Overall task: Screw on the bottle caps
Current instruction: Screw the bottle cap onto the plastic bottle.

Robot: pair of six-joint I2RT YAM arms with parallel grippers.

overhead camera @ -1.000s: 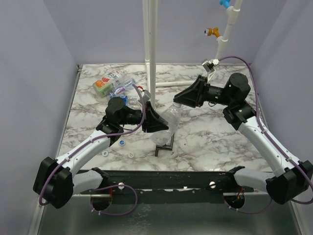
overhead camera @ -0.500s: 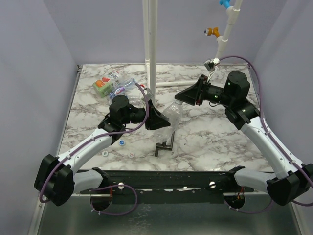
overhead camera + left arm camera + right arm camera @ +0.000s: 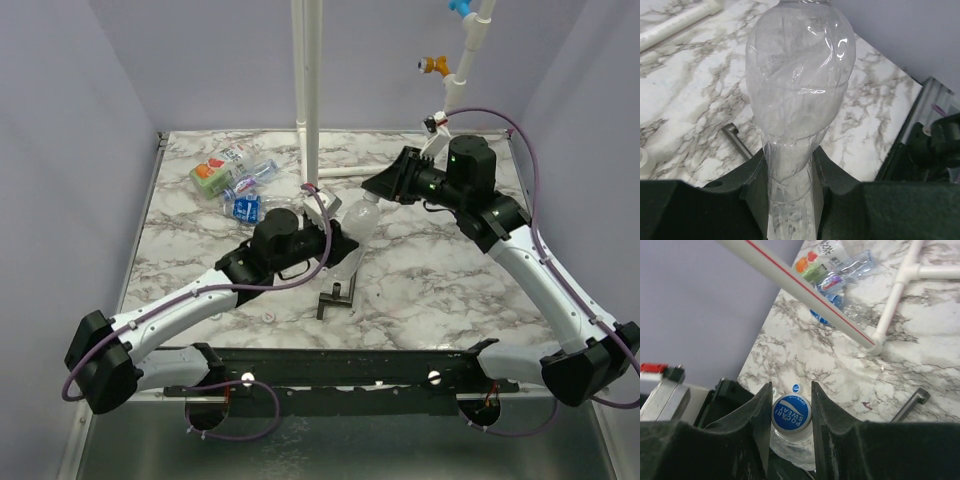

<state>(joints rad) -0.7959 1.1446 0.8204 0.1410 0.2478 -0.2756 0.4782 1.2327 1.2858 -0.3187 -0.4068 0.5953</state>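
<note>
Above the table (image 3: 430,275), left fingers (image 3: 753,181) pinch the bottle (image 3: 800,85), right fingers (image 3: 759,426) its blue cap (image 3: 791,413).

Right gripper (image 3: 791,396): its two black fingers (image 3: 759,422) press either side of a blue cap (image 3: 791,413) printed POCARI SWEAT, which sits on the neck of a clear bottle (image 3: 792,449). Just past it a small blue cap (image 3: 795,388) lies on the marble tabletop (image 3: 940,340). Farther off stand a red-striped white pipe (image 3: 805,292) and a cluster of labelled bottles (image 3: 837,267). A black metal tool (image 3: 912,401) lies near.
</note>
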